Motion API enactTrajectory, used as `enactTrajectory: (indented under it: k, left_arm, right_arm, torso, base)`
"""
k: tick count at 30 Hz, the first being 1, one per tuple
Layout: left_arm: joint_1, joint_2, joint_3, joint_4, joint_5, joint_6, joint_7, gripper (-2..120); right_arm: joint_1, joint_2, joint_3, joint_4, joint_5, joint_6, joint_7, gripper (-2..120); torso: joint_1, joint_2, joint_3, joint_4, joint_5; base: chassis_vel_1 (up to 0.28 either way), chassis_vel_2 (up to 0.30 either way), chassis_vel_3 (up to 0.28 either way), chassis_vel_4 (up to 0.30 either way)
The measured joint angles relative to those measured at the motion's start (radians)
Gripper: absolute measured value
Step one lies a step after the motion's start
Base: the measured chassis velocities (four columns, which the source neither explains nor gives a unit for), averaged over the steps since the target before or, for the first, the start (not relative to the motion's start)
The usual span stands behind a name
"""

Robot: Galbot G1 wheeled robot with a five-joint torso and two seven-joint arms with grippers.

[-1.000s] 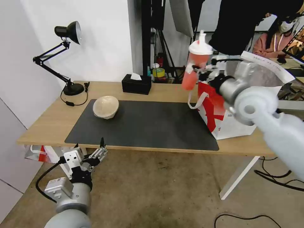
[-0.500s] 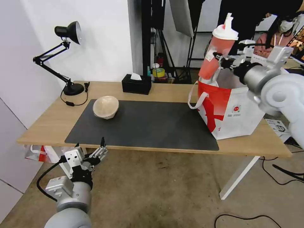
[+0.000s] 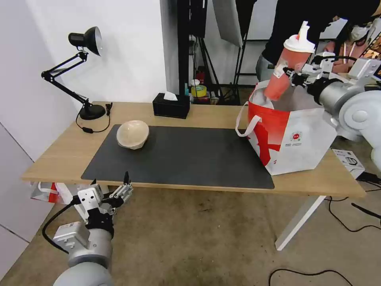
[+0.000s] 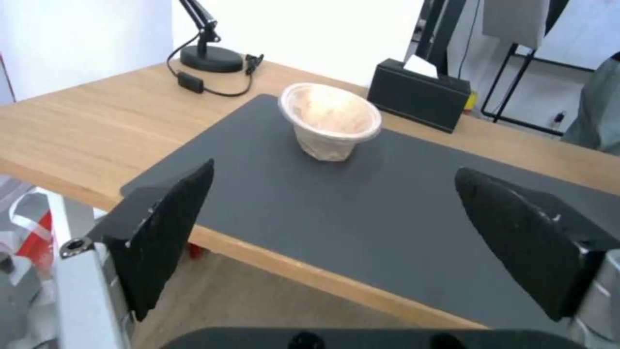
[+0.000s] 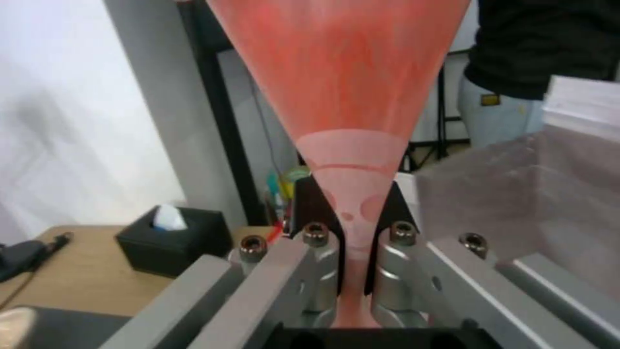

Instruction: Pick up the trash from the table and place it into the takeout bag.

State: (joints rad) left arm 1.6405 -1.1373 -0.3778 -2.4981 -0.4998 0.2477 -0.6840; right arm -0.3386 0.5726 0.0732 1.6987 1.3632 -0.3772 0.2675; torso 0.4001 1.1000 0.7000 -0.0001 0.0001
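Red cup point(image 3: 286, 67) gripped in right hand point(image 3: 291, 74), over takeout bag point(image 3: 295, 139).

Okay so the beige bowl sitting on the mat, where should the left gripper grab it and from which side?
Probably the rim. The beige bowl stands upright on the mat, mouth up, with walls tapering to a narrow base, so a side squeeze might slip. The open left gripper, waiting above the table's height just off its near edge, could come from above, one finger inside, one outside.
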Motion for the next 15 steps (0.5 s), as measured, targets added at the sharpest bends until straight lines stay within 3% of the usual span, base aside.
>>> enactTrajectory:
  k: [15]
  left_arm:
    - [-0.002, 0.002, -0.004, 0.0, -0.004, -0.002, -0.01, 100]
  right_arm:
    - [-0.023, 0.026, -0.012, -0.077, -0.087, 0.018, -0.017, 2]
  torso:
    - [0.0, 0.0, 0.0, 0.0001, -0.0002]
  base:
    - [0.0, 0.0, 0.0, 0.0]
